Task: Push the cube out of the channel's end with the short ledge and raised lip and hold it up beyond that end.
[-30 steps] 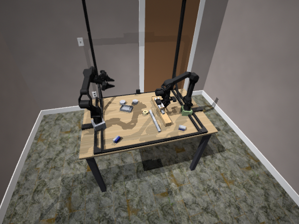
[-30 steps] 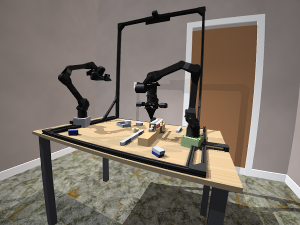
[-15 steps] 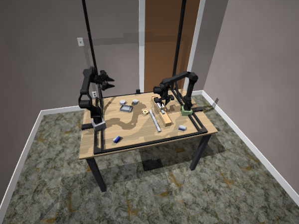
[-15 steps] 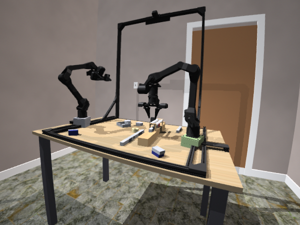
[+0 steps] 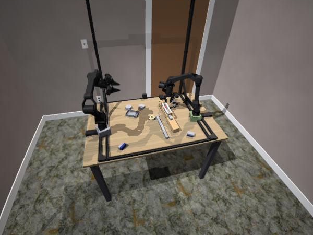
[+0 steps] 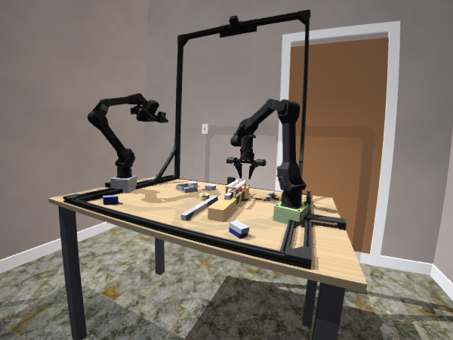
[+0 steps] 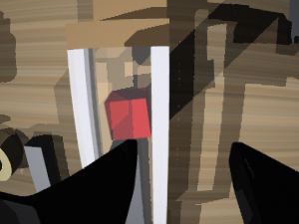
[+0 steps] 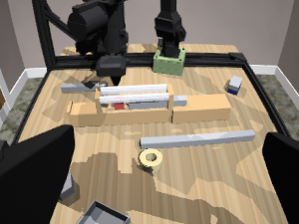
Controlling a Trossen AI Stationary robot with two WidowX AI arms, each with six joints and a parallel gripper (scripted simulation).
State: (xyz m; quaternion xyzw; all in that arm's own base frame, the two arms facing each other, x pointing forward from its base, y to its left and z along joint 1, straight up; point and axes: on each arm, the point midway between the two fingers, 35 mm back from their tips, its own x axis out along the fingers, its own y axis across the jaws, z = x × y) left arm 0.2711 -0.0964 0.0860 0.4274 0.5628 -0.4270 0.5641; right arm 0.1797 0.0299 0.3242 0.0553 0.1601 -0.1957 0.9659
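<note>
From left to right in the top view, our right gripper (image 5: 119, 86) (image 6: 166, 119) (image 8: 173, 140) stood wide apart, empty, well away from the channel (image 5: 174, 126) (image 6: 223, 209) (image 7: 118, 35) (image 8: 120, 118). The red cube (image 5: 165, 106) (image 6: 239, 189) (image 7: 129, 116) (image 8: 119, 106) sat inside, between its walls. Our left gripper (image 5: 171, 103) (image 6: 245, 177) (image 7: 184, 150) (image 8: 117, 80), half open and empty, hung above.

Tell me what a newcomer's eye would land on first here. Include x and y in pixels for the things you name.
Probably the tall black frame (image 5: 93, 36) (image 6: 180, 109) (image 8: 41, 30) rising over the table's back edge. Next, the red cube (image 5: 165, 106) (image 6: 239, 189) (image 7: 129, 116) (image 8: 119, 106), inside the wooden channel (image 5: 174, 126) (image 6: 222, 209) (image 7: 118, 34) (image 8: 120, 117), with the left gripper (image 5: 170, 104) (image 6: 245, 177) (image 7: 184, 150) (image 8: 117, 80) above, fingers parted.
</note>
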